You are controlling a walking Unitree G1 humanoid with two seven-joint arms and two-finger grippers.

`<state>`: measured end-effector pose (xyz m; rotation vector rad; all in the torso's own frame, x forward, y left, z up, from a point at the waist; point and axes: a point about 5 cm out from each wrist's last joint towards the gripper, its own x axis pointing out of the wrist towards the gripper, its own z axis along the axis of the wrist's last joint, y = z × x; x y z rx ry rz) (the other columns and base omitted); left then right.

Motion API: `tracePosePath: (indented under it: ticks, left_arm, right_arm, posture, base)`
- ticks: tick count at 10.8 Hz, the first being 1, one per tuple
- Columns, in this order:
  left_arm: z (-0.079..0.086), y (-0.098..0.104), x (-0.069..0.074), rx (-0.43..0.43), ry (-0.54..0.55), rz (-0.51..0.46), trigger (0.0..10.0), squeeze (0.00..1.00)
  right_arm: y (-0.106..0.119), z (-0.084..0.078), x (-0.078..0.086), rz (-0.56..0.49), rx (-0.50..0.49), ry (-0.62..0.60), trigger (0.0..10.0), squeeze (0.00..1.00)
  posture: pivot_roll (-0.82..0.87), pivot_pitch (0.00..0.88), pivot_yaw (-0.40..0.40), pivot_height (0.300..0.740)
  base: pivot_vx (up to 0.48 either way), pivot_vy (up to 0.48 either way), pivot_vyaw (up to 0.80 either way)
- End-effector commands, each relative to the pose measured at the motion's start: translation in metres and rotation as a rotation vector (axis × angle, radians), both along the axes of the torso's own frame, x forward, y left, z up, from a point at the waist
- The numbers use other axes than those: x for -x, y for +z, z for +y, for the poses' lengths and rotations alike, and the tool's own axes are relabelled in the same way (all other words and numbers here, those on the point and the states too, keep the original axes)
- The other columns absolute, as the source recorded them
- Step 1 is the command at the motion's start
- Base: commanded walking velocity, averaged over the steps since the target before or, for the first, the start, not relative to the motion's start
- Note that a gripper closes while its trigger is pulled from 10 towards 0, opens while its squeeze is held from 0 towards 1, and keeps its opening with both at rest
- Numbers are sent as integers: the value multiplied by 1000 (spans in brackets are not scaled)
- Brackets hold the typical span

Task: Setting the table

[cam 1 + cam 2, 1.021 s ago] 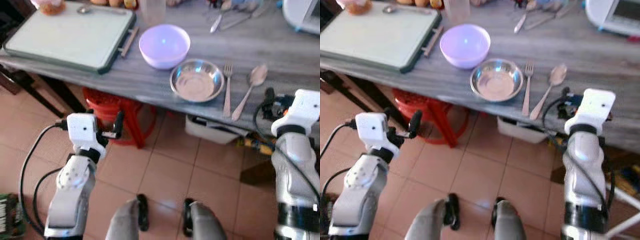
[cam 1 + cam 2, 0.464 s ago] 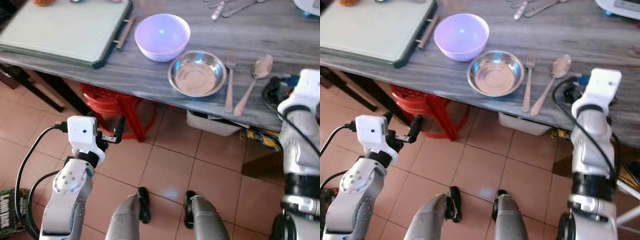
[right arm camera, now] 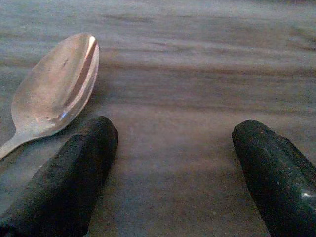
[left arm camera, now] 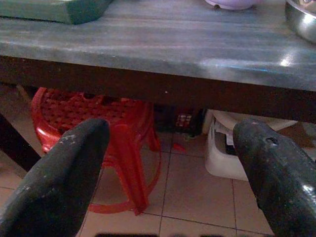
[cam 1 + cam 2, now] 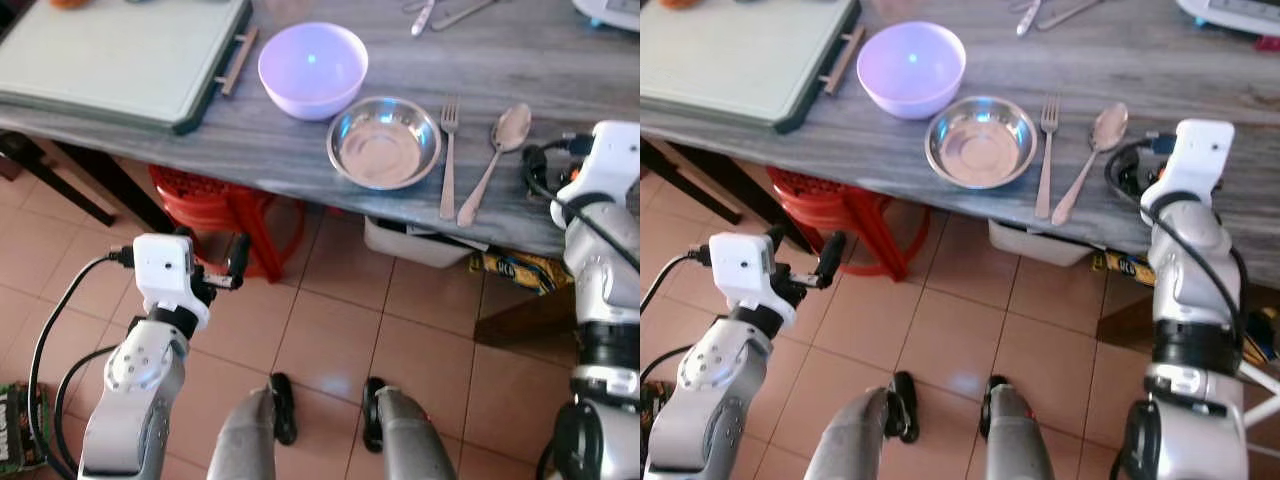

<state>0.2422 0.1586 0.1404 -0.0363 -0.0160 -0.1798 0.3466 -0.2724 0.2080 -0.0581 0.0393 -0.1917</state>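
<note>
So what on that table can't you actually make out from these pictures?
- Cutlery at the table's far edge: cut off by the top of the left eye view.
- White appliance in the far corner: cropped by the right eye view's edge.
- Spoon handle: cut off by the left edge of the right wrist view.
- White box under the table: contents in shadow, left wrist view.

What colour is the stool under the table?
Red; the stool shows best in the left wrist view.

home dining area | wooden table (image 5: pixel 250 150), tiled floor (image 5: pixel 400 330), red stool (image 5: pixel 230 210)
</note>
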Motion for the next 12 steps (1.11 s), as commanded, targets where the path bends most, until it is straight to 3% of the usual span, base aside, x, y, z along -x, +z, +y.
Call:
tracePosePath:
  ticks: [1,5,12]
  left_arm:
    - [3,-3,2,-6,10,19,10000,0]
    - [1,-4,2,2,9,20,10000,0]
    - [-1,-5,1,7,16,21,10000,0]
  right_arm:
    - [-15,6,-2,81,-16,47,10000,0]
    - [-12,9,-7,145,-77,148,10000,0]
    - [-3,16,-18,146,-25,240,10000,0]
  posture:
    - [9,347,74,740]
    - [6,346,69,740]
    - [6,346,60,740]
  base:
    - [0,0,0]
    - [0,0,0]
    - [0,0,0]
